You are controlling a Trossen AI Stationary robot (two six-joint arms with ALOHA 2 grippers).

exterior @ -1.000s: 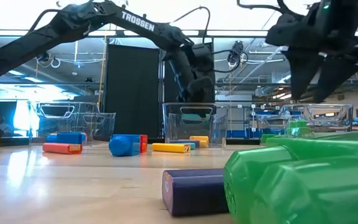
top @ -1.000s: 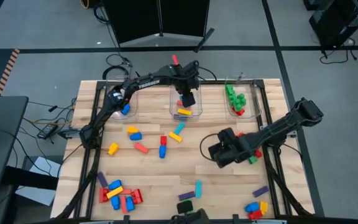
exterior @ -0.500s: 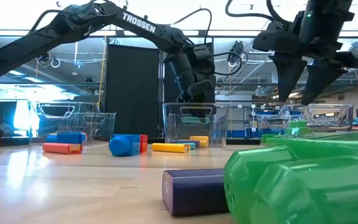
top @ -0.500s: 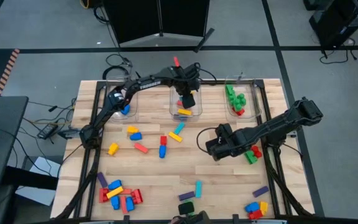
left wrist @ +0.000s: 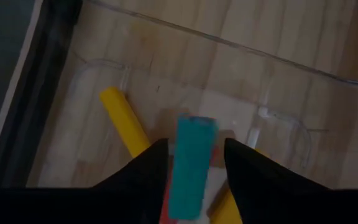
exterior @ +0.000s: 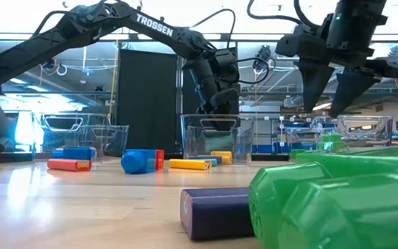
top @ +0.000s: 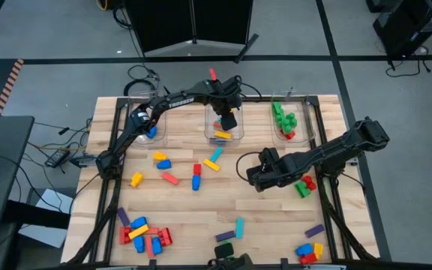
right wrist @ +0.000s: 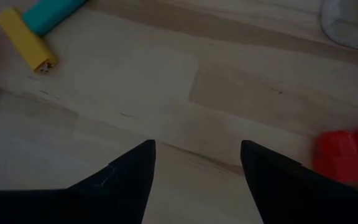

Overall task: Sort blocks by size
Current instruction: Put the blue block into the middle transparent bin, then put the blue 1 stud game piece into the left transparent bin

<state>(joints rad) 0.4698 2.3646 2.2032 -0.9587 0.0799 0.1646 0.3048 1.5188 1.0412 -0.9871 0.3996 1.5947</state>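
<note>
High view, scanning from my left: the left gripper (top: 226, 122) hangs over the middle bin (top: 223, 125), jaws parted around a cyan block (left wrist: 190, 167) that seems loose between them (yellow blocks (left wrist: 124, 120) lie beneath). Loose blocks (top: 142, 235) dot the tabletop (top: 276, 217). Rightward, the right gripper (top: 255, 174) hovers with wide, empty jaws.

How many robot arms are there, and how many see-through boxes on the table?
Robot arms: 2 (left, right)
Clear bins: 3 (left, middle, right)
Total: 5
</note>
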